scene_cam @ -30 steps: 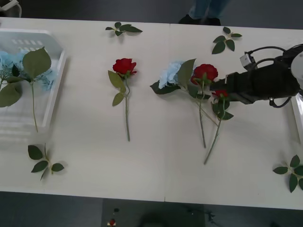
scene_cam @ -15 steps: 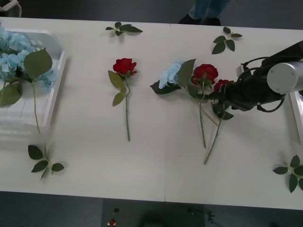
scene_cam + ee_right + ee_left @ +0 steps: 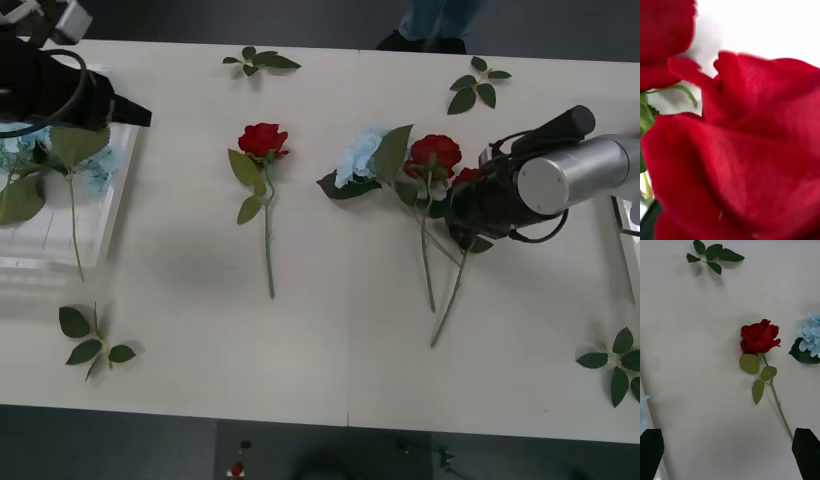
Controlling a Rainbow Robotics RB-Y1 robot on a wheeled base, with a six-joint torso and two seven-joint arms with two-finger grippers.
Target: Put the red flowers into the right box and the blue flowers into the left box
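White bench, matte, evenly lit, with a thin seam running front to back near its middle. Beyond the bench's far edge, dark grey floor. Below its near edge, dark floor again.

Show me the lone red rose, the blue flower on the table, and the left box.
lone red rose [image 3: 263, 139], front view, on its bloom
blue flower [image 3: 358, 157], front view, on its petals
left box [image 3: 118, 185], front view, on its rim

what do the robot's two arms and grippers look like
The right arm has a silver-grey cylindrical link, black housings toward the wrist and looping black cables. The left arm is black, with a black cable loop and a small grey block. The left gripper has black fingers.
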